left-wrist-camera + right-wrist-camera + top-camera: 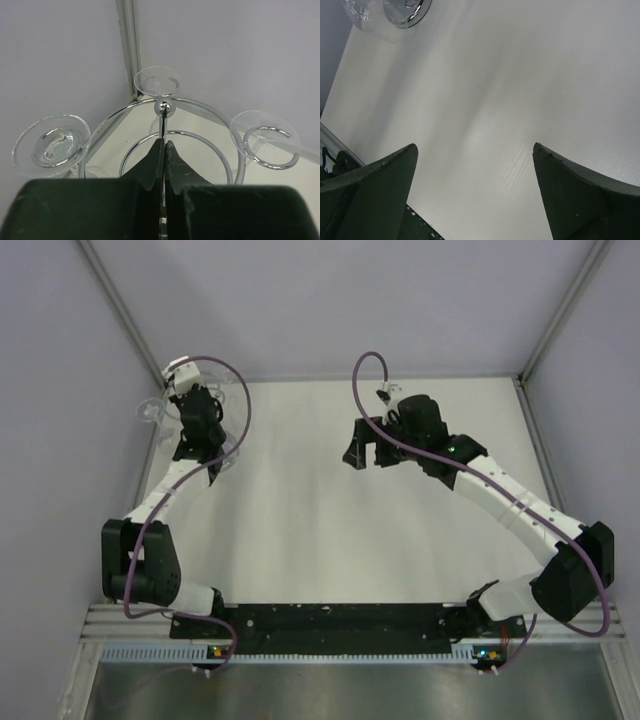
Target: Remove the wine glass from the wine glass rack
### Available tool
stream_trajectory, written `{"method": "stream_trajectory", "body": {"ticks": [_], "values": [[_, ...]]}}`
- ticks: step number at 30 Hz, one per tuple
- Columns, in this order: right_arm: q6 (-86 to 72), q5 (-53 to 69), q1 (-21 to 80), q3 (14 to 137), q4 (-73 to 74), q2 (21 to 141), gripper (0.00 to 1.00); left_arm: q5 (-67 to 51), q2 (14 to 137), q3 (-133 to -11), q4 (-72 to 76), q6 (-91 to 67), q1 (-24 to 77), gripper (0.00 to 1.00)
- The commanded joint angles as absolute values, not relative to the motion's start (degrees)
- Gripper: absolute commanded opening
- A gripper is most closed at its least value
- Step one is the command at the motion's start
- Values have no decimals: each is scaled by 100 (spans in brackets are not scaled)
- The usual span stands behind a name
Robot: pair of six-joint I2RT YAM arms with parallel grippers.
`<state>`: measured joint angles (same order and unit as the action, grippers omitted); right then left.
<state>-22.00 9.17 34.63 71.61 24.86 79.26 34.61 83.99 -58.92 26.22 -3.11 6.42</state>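
While the left gripper [164,144] is closed on the central post [162,122] of the wine glass rack [190,102] at the far-left corner, with 3 wine glasses [51,145] hanging from it, and the right gripper [474,146] hangs open over the middle of the table, a sideways tug could topple the rack.

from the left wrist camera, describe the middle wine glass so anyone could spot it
Start at the shiny chrome wire rack by the wall corner. Beyond its ball-topped post hangs the clear wine glass, its round foot the middle and farthest of three.
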Motion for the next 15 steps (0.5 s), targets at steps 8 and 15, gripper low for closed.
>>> {"method": "stream_trajectory", "body": {"ticks": [8,15], "values": [[-2092,993,3647,7198,2276,7866,97,2927,7699,-5889,2637,-519,782,0],[-2065,958,3700,7268,2320,7884,97,3129,7682,-5862,2549,-396,782,28]]}}
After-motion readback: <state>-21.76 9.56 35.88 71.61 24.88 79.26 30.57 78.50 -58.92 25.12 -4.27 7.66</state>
